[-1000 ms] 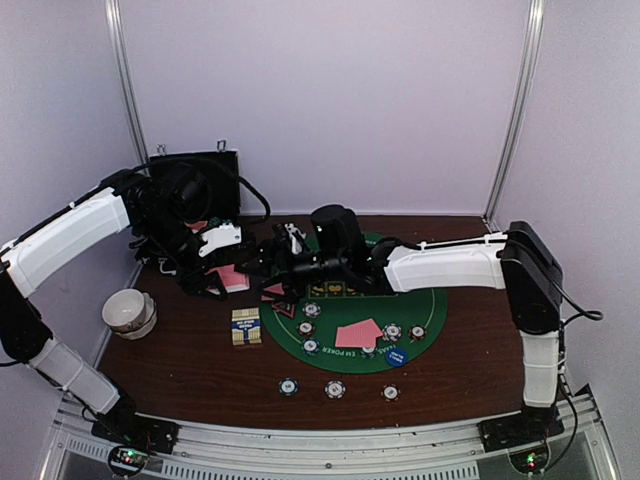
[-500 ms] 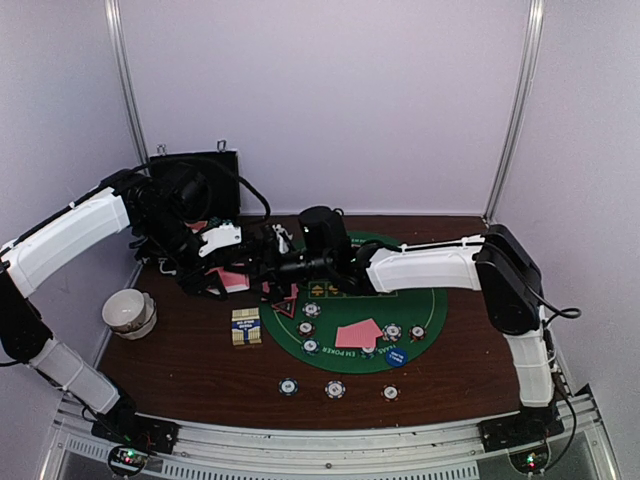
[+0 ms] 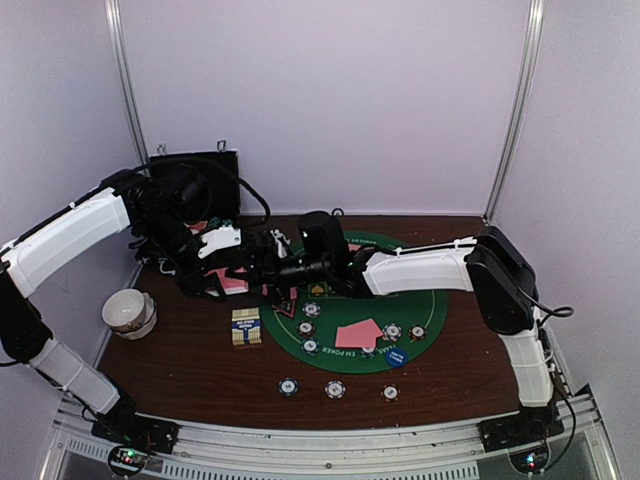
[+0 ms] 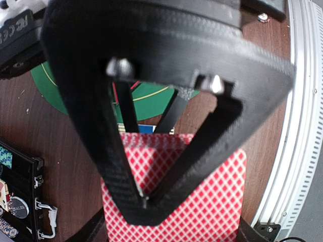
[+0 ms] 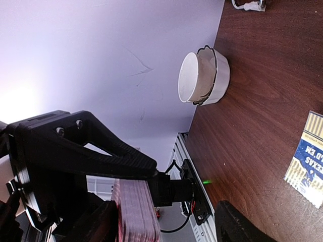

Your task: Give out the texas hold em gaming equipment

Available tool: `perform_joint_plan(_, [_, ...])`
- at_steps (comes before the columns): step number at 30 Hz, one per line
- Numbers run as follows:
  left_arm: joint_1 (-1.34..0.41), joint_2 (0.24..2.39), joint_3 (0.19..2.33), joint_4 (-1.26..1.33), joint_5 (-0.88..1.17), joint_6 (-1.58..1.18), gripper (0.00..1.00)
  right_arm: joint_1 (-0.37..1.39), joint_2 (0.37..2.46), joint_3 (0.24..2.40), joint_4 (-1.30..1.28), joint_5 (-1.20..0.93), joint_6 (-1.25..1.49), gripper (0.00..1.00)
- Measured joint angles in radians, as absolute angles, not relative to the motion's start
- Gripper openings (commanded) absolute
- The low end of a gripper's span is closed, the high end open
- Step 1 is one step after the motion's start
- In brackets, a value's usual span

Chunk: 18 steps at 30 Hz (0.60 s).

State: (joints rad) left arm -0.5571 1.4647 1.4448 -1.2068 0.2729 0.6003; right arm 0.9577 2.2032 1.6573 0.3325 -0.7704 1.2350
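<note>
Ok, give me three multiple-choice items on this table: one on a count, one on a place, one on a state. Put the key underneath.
1. How many chips lie on bare wood in front of the green mat? A one; B three; C six.
2. Where is the white bowl? A on the mat; B on the floor; C on the table, at its left side, off the mat.
3. How do the left jaws stand? A shut on a deck of red-backed cards; B wide open and empty; C shut on a single chip.

Key: 1 B, the top view shows three in a row near the arm bases. 2 C, it sits on wood left of the mat. 3 A, the left wrist view shows them closed on the deck.
</note>
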Motion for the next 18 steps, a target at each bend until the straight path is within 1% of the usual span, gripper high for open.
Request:
perform_joint_plan(6, [-0.557, 1.465, 1.445, -1.214, 0.27, 0.6, 0.0, 0.94, 2.168, 1.604, 0.349, -0.787, 1.226, 0.57])
perform_joint_plan(13, [-0.557, 1.465, 1.445, -1.214, 0.269, 0.601, 0.0, 0.927, 2.131, 1.578, 0.339, -0.796, 1.207, 0.38])
perform_joint_plan(18, [-0.557, 1.465, 1.445, -1.214, 0.269, 0.6, 0.0, 0.924, 2.107, 1.561, 0.337, -0.801, 1.219, 0.32])
